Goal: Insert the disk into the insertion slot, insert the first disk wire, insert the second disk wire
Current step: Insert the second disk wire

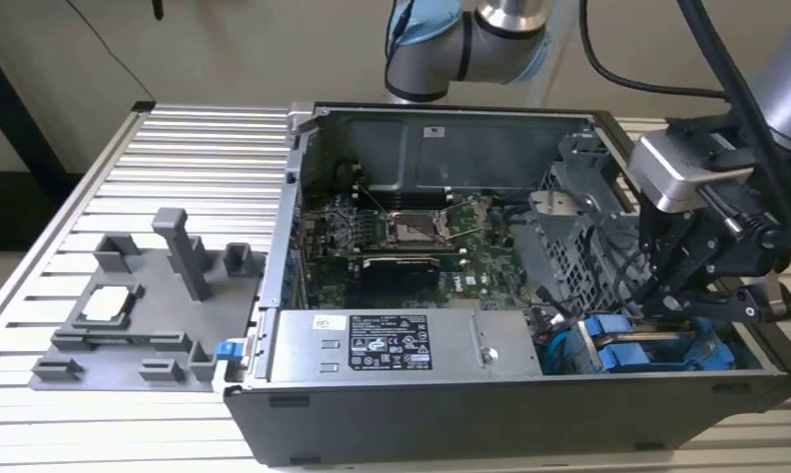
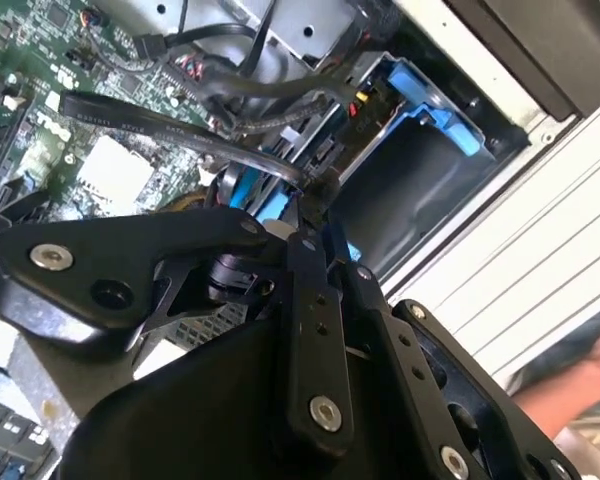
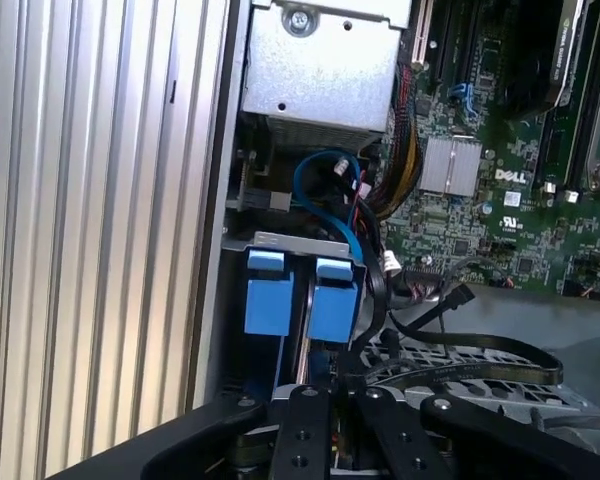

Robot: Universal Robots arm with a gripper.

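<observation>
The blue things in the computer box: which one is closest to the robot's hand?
The pair of blue plastic handles in the case corner, right under the hand. The other blue bit sticks out on the exterior view's left, by the grey stand.

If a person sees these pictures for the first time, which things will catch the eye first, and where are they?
First comes the open computer case on the ribbed metal table, with the green motherboard in its middle. Next are the bright blue carriers in the case's corner at the exterior view's right, where the black gripper hangs just above them. A grey fixture lies on the table at the exterior view's left.
</observation>
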